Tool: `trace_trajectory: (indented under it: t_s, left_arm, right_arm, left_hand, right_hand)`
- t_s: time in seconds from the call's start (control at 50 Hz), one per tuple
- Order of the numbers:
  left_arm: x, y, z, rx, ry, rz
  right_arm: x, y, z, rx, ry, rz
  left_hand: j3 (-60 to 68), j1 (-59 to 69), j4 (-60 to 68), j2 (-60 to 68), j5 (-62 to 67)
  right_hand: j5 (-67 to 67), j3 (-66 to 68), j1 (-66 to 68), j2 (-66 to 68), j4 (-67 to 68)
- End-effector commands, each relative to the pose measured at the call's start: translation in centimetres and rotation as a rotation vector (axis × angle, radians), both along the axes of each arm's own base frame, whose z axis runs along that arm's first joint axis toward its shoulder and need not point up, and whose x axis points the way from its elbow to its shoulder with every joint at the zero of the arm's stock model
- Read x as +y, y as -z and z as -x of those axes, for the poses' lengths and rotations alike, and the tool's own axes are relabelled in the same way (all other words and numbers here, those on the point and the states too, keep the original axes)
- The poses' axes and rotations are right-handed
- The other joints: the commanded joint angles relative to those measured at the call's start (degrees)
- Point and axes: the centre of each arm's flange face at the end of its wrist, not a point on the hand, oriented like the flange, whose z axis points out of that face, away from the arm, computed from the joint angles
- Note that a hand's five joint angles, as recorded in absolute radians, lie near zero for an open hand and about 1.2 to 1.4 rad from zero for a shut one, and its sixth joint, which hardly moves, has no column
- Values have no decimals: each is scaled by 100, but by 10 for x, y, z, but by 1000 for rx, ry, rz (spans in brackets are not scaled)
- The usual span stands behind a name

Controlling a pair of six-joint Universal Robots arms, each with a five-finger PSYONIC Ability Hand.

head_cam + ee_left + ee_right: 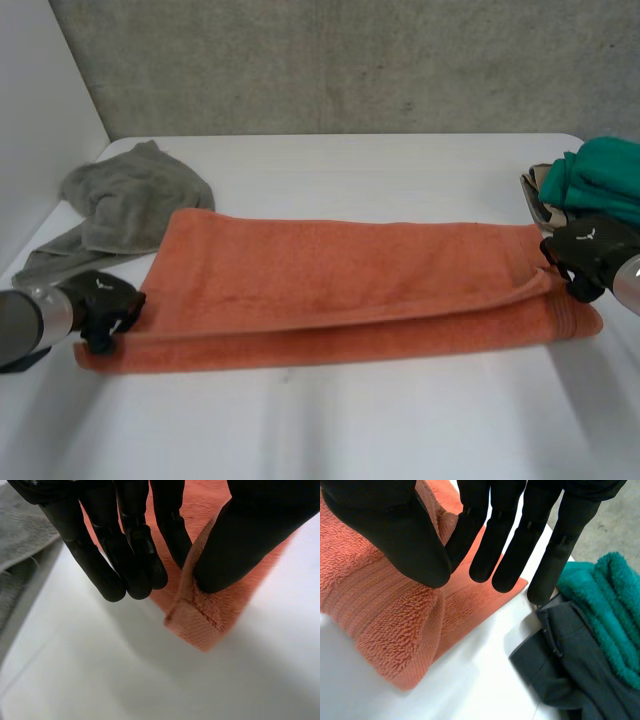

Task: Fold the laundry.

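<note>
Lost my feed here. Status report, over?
Left hand pinching orange towel corner. Right hand pinching its other end. Towel folded lengthwise. Grey towel, teal towel beside it, not on it.

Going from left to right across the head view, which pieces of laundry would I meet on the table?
grey towel → orange towel → teal towel

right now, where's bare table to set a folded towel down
Widest free patch: the table in front of the orange towel. Another lies beyond it, between the grey towel and the teal towel. Crowded: the right edge, where the teal towel and a dark garment sit by the right hand.
</note>
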Motion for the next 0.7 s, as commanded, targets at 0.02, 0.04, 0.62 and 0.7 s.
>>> trace_trajectory:
  t_s: [0.02,0.04,0.62,0.7]
  left_arm:
    - [-46,-45,28,23,62,256]
    - [-52,-57,33,36,71,313]
    - [-101,-215,40,656,-83,1037]
    - [-109,-165,43,610,-74,949]
  right_arm:
    - [-21,-22,-20,-29,-34,139]
    - [-27,-29,-24,-46,-32,180]
    - [-90,-162,-41,-698,48,806]
    - [-96,-115,-44,-606,73,656]
  left_hand:
    - [1195,1442,1155,1157,1263]
    - [1195,1442,1155,1157,1263]
    - [1195,1442,1155,1157,1263]
    - [1195,1442,1155,1157,1263]
  right_hand:
    - [1289,1229,1611,1287,1141]
    - [1289,1229,1611,1287,1141]
    - [1289,1229,1611,1287,1141]
    - [1289,1229,1611,1287,1141]
